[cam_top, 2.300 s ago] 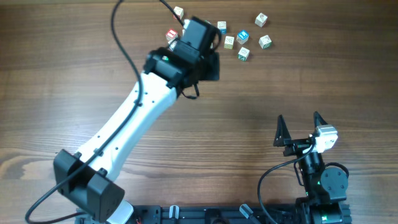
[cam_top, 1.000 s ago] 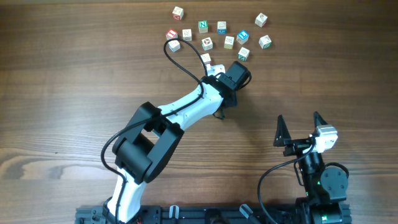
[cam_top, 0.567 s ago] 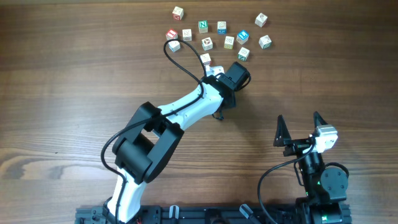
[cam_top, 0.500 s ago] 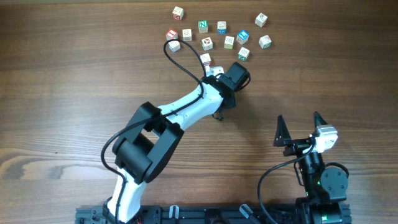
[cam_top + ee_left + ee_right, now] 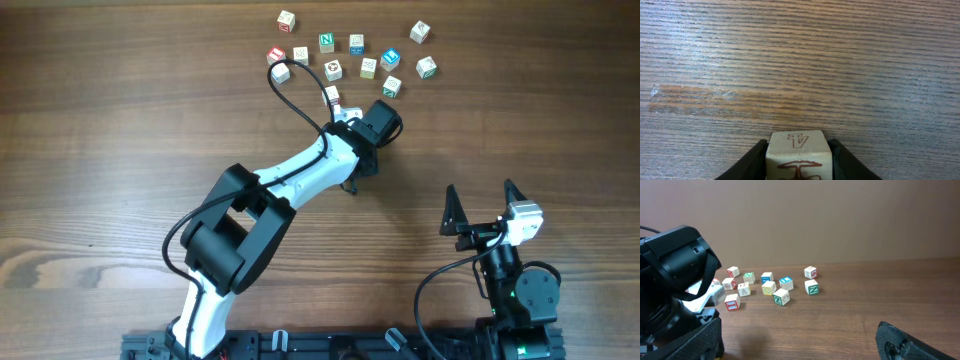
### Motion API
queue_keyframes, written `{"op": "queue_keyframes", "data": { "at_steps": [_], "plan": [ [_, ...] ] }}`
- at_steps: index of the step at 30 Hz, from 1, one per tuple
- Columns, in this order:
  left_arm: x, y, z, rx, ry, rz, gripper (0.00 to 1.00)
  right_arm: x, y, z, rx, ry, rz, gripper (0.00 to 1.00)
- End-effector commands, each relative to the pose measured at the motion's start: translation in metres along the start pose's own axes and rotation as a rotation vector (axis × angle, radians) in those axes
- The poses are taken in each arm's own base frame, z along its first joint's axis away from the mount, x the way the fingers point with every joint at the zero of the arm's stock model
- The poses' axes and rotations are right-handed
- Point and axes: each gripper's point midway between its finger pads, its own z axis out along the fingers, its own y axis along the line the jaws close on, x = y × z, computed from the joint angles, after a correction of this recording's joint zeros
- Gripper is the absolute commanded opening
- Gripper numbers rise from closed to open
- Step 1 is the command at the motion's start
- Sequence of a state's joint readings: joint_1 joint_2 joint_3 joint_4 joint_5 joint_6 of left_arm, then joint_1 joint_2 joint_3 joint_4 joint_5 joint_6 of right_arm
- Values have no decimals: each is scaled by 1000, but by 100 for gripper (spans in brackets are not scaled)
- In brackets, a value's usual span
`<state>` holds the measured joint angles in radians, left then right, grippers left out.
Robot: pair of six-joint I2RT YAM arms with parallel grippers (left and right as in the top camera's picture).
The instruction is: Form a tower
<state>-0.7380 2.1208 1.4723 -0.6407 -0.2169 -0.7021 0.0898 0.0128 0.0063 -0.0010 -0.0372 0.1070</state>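
Cube (image 5: pixel 798 150) released between left gripper (image 5: pixel 799 162) fingers (image 5: pixel 752 164).

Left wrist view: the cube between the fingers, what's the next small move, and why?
Probably finish opening the left gripper and lift it away: the cube is already on the table, let go between the fingers, and nothing is stacked yet, so it would serve as the base.

You have a pale wooden cube (image 5: pixel 798 152) standing loose between the dark jaws at the bottom edge, brown marks on its two visible faces, wood-grain table (image 5: pixel 800 60) stretching beyond it
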Motion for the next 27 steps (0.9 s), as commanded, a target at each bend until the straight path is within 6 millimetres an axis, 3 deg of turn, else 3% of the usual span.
{"op": "queue_keyframes", "data": {
  "at_steps": [1, 9, 12, 17, 20, 22, 27],
  "plan": [
    [2, 9, 5, -32, 2, 18, 49, -1, 1, 0, -10, -5, -2, 100],
    [-1, 6, 5, -20, -10, 91, 68, -1, 2, 0, -10, -5, -2, 100],
    [-14, 0, 1, 1, -40, 155, 72, -1, 2, 0, -10, -5, -2, 100],
    [-90, 1, -37, 37, -152, 194, 76, -1, 2, 0, -10, -5, -2, 100],
    [-156, 15, -76, 62, -267, 132, 83, -1, 1, 0, -10, -5, -2, 100],
    [-192, 31, -88, 77, -346, 88, 85, -1, 2, 0, -10, -5, -2, 100],
    [-211, 35, -77, 206, -343, 43, 85, -1, 2, 0, -10, -5, -2, 100]
  ]
}}
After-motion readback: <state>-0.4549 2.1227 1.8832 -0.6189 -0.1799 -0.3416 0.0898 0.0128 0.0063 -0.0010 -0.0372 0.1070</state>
